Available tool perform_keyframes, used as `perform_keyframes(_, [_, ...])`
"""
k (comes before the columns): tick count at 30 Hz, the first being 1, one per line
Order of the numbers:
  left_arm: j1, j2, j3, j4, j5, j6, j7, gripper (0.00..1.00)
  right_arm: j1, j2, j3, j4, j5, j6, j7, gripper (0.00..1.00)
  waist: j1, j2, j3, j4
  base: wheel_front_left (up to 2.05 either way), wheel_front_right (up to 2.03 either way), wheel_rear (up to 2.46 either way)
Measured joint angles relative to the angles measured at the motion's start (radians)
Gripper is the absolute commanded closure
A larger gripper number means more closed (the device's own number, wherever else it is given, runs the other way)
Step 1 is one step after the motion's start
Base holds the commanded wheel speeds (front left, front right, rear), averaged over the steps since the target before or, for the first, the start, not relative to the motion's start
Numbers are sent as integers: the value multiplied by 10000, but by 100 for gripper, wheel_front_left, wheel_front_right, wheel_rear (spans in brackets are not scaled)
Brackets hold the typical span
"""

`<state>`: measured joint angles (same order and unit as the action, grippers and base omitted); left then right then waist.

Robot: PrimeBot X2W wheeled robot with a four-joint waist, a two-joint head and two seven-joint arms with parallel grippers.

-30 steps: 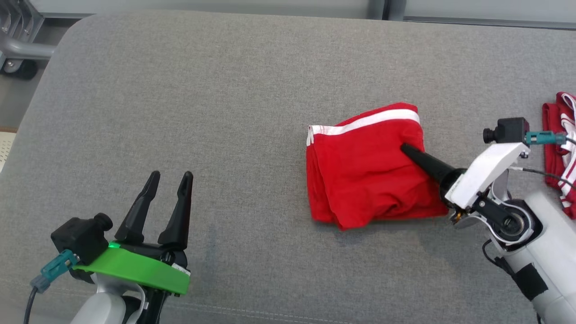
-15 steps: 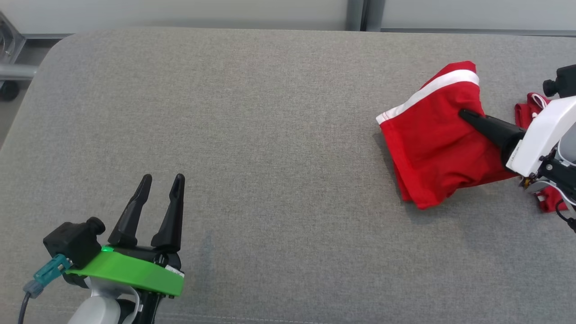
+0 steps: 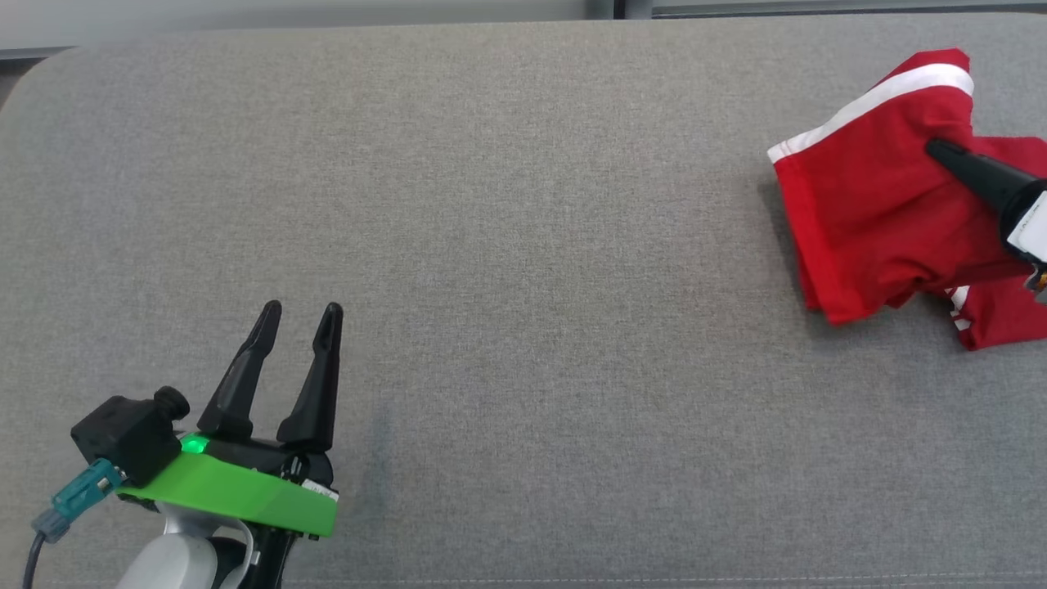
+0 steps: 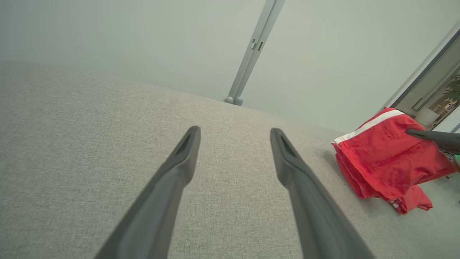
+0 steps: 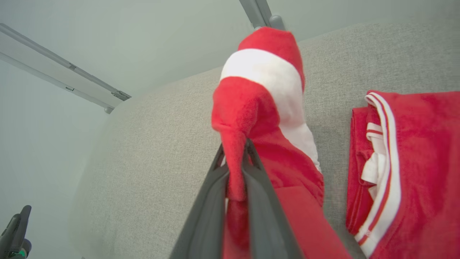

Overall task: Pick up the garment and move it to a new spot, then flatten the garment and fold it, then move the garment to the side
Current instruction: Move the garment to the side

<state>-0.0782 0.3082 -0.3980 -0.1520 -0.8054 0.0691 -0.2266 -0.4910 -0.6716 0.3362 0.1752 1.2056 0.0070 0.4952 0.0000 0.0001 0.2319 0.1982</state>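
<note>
Seeing red garment (image 3: 867, 204) with white band at far right of grey padded bench (image 3: 491, 245), near the back edge; bunched and partly lifted, hanging from right gripper (image 3: 934, 147); clamped hard between those jaws on a pinched red fold, closed down to a thin gap packed with cloth; in right wrist view, white band humped just above the tips, rest of the cloth draping down past the fingers; lower edge either resting on bench or just clear of it, cannot tell which; casting a shadow on the fabric along its left side; overlapping a second red garment (image 3: 1002, 315) with red-and-white striped trim, folded on bench just beside it on the right; touching or merely overlapping in view, cannot tell; left gripper (image 3: 303, 309) at lower left of head view, well apart from both garments; jaws spread wide, bare bench fabric showing between them; held over the bench, fingers pointing toward the back edge; green bracket (image 3: 237, 495) and black wrist camera (image 3: 127, 433) at its base, small green light lit on the bracket; beyond the bench, pale wall with a grey upright post (image 4: 251, 54); stitched seam (image 3: 654, 579) along the bench's front edge
</note>
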Motion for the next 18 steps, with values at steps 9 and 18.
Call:
perform_keyframes(9, [-680,-2,-209,-598,169,0,282,0,-495,-600,-915,322,15,-719,-182,100,0,0,981,-275,0,0,0])
perform_keyframes(18, [-979,178,-128,-871,290,29,512,0,-960,-1149,-1133,940,-387,-895,-282,100,0,0,2004,-441,0,0,0])
